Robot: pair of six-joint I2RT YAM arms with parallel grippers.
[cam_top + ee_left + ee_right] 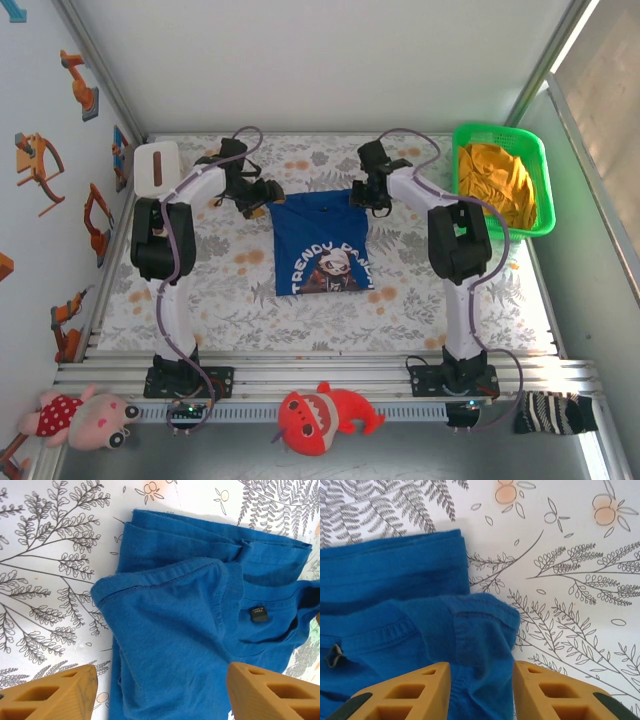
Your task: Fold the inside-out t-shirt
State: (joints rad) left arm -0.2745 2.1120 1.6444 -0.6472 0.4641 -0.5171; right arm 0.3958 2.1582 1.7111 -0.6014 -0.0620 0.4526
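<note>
The royal-blue t-shirt (320,245) lies partly folded at the table's middle, white lettering and a printed picture facing up. My left gripper (262,200) hovers over its far left corner. In the left wrist view the gripper (162,695) is open wide above the blue cloth (175,630), whose neck label (258,613) shows. My right gripper (365,195) is at the far right corner. In the right wrist view it (482,690) is open, its fingers standing either side of a raised fold of the shirt (475,630).
A green basket (500,130) holding an orange-yellow garment (495,180) stands at the back right. A white tissue box (155,165) sits at the back left. Plush toys (325,415) lie along the front rail, below the arm bases.
</note>
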